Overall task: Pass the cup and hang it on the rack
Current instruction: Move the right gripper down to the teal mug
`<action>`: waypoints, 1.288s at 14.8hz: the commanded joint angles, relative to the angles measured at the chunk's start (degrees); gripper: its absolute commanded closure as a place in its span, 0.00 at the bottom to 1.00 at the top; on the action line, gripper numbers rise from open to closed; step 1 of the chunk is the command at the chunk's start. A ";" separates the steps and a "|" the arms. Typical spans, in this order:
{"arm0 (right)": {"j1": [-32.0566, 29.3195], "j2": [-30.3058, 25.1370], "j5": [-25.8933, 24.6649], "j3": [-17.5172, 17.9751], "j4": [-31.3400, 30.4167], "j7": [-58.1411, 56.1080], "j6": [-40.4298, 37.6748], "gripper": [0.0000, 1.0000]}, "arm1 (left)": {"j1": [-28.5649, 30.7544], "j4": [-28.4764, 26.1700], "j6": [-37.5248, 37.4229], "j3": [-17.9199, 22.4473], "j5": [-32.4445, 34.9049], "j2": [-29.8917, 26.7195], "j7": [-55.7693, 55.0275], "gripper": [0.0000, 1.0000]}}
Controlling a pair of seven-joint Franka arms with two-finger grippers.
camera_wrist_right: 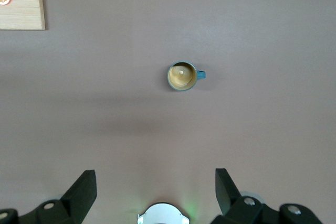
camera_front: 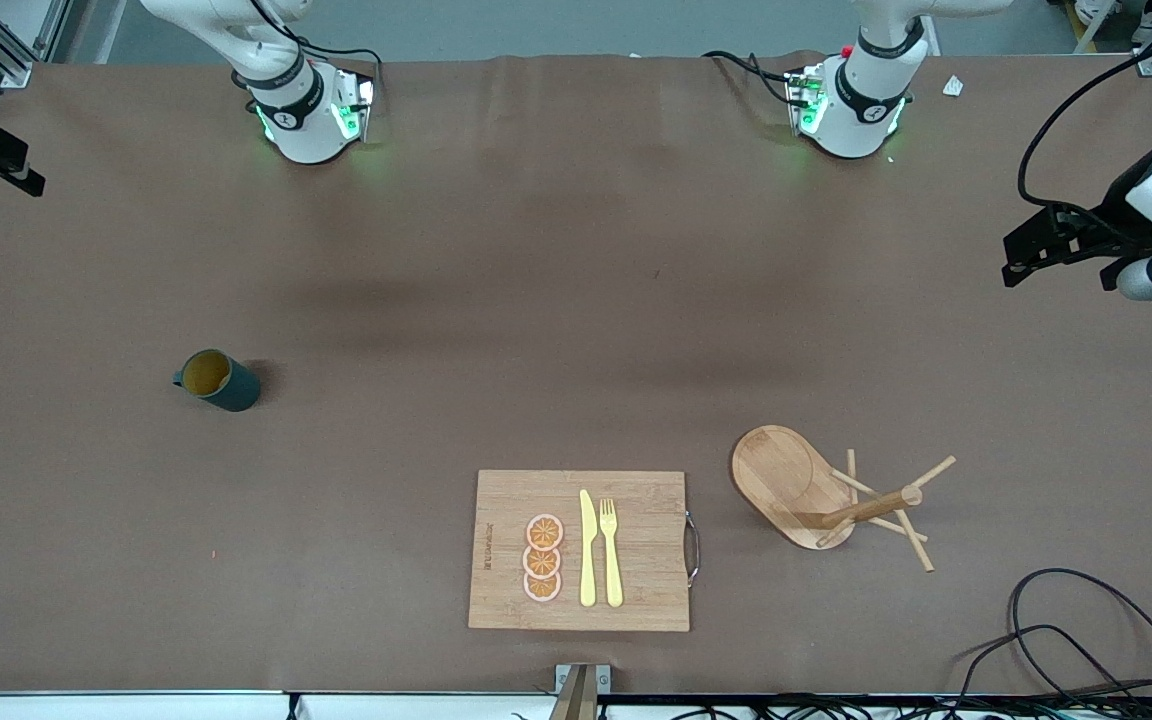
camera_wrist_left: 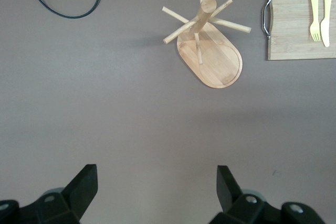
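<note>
Cup (camera_front: pixel 217 380) upright on brown table (camera_front: pixel 576 300), rack (camera_front: pixel 816 495) apart; both hands (camera_wrist_left: pixel 157 184) (camera_wrist_right: pixel 156 184) spread wide.

Count on the brown worktop (camera_front: pixel 556 300): 1 dark teal mug (camera_front: pixel 218 380), 1 light wooden mug tree (camera_front: pixel 826 495) (pegs hard to count), 1 rectangular bamboo cutting board (camera_front: pixel 636 590), 3 orange slices (camera_front: pixel 542 558), 1 yellow plastic knife (camera_front: pixel 587 548), 1 yellow plastic fork (camera_front: pixel 611 550).

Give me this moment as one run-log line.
cup: upright on table, ungrasped | rack: pegs bare | left gripper: open, high | right gripper: open, above cup
</note>
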 commanded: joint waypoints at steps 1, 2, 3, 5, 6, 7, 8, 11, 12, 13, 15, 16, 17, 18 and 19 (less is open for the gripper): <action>-0.28 4.41 -0.15 -0.37 -0.06 -0.50 0.06 0.00 | -0.09 -0.38 0.61 0.08 -0.93 -0.28 -0.08 0.00; -0.37 5.39 -0.24 -0.89 0.03 -0.59 0.49 0.00 | -0.17 -0.38 0.61 0.08 -0.93 -0.28 -0.09 0.00; -0.37 7.23 -0.24 -1.51 0.20 -0.59 1.10 0.00 | -0.26 -0.38 0.61 0.08 -0.84 -0.19 -0.17 0.00; -0.46 12.31 -0.24 -1.86 1.08 -0.59 3.47 0.00 | -0.26 -0.38 0.61 0.08 -0.75 -0.28 -0.18 0.00; -0.46 14.60 -0.24 -2.12 1.52 -0.68 5.14 0.00 | -0.26 -0.38 0.61 0.08 -0.75 -0.37 -0.18 0.00; -0.72 16.37 0.02 -2.21 1.35 -0.85 7.59 0.00 | -0.26 -0.38 0.61 0.08 -0.75 -0.37 -0.18 0.00; -1.42 17.60 0.20 -2.30 0.22 -2.42 10.31 0.00 | -0.26 -0.38 0.61 0.08 -0.67 -0.37 -0.09 0.00; -2.64 20.68 0.72 -2.39 -5.66 -13.56 19.71 0.00 | -0.35 -0.38 0.61 0.08 -0.66 -0.37 -0.09 0.00; -2.91 21.56 0.81 -2.39 -8.38 -17.34 23.31 0.00 | -0.26 -0.38 0.61 0.08 -0.66 -0.37 0.09 0.00; -3.00 21.83 0.73 -2.39 -11.45 -20.08 27.26 0.00 | -0.26 -0.38 0.61 0.08 -0.66 -0.37 0.09 0.00; -2.92 22.53 0.81 -2.39 -17.25 -28.15 34.74 0.00 | -0.26 -0.38 0.61 0.08 -0.66 -0.37 0.09 0.00; -3.00 23.06 0.81 -2.39 -19.63 -31.84 37.90 0.00 | -0.26 -0.38 0.61 0.08 -0.66 -0.37 0.09 0.00; -3.00 23.50 0.90 -2.39 -21.75 -34.66 40.29 0.00 | -0.26 -0.38 0.61 0.08 -0.66 -0.37 0.09 0.00; -3.27 23.59 1.07 -2.30 -24.03 -36.52 42.83 0.00 | -0.35 -0.38 0.61 0.08 -0.58 -0.37 0.09 0.00; -3.36 23.59 1.08 -2.30 -25.97 -38.02 45.82 0.00 | -0.35 -0.38 0.61 0.08 -0.66 -0.37 0.09 0.00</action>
